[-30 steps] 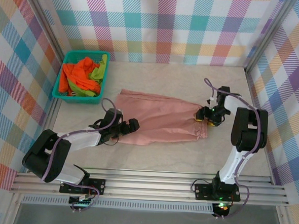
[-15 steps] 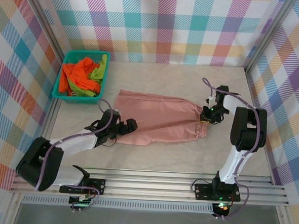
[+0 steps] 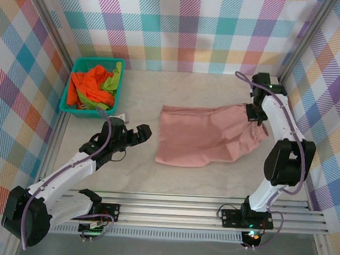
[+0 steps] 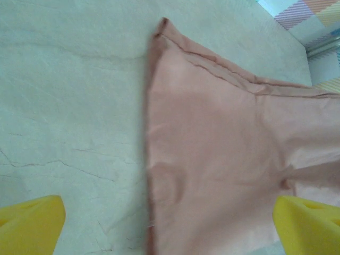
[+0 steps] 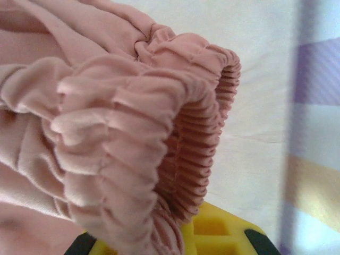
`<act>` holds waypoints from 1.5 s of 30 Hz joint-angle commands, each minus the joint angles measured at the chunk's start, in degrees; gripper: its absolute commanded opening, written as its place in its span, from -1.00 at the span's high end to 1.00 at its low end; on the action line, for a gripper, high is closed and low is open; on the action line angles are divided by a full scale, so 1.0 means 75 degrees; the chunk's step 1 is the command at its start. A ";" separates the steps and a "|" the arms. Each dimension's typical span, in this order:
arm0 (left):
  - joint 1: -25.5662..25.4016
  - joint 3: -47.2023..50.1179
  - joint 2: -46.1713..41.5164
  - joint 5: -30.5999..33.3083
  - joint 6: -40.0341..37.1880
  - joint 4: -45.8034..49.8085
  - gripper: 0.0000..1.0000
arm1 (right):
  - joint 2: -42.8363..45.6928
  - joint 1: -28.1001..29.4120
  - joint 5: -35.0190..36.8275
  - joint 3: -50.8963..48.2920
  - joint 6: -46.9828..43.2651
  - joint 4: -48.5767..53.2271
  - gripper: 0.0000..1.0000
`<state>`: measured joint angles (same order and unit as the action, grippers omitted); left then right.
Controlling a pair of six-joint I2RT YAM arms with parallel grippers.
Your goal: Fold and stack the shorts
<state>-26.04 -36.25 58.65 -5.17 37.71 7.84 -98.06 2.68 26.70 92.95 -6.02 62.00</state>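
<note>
The dusty pink shorts (image 3: pixel 201 138) lie in the middle of the table, their gathered waist lifted at the right end. My right gripper (image 3: pixel 255 116) is shut on that elastic waistband (image 5: pixel 159 133), which bunches over a yellow finger (image 5: pixel 223 234). My left gripper (image 3: pixel 138 132) stands open just left of the shorts, touching nothing. In the left wrist view the leg hem of the pink shorts (image 4: pixel 223 149) lies flat between the wide yellow fingertips (image 4: pixel 29 226). The orange shorts (image 3: pixel 86 83) and lime green shorts (image 3: pixel 111 80) are heaped in the basket.
The teal mesh basket (image 3: pixel 89 112) stands at the back left by the left wall. Checked walls close in the table on three sides, and the right arm is near the right wall. Bare table (image 3: pixel 184 180) lies in front of the shorts.
My right gripper has shut on the waistband and pulled the pink shorts right and back. My left gripper has come off the hem and risen, still open.
</note>
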 commanded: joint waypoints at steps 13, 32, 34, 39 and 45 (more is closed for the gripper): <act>-0.1193 -0.0109 0.1342 -0.0436 0.0625 -0.1371 -1.00 | -0.2319 0.1799 0.2876 0.4091 0.1346 0.3869 1.00; -0.3185 -0.2226 0.5535 -0.0434 0.1460 -0.2869 -0.07 | -0.3582 0.2921 0.1901 0.4699 0.2584 0.4543 1.00; -0.3281 -0.2437 0.5911 -0.0484 0.1464 -0.2897 0.08 | -0.3627 0.2952 0.1659 0.4702 0.2593 0.4554 1.00; -0.3418 -0.2677 0.6571 -0.0394 0.1565 -0.2674 0.48 | -0.3708 0.2990 0.1269 0.4826 0.2752 0.4548 1.00; -0.3509 -0.2591 0.7132 -0.0460 0.1800 -0.2848 0.77 | -0.3856 0.3139 0.0621 0.5069 0.3094 0.4541 0.98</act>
<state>-51.31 -55.51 109.51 -8.05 50.17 -13.47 -125.97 25.30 34.94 128.25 14.48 92.40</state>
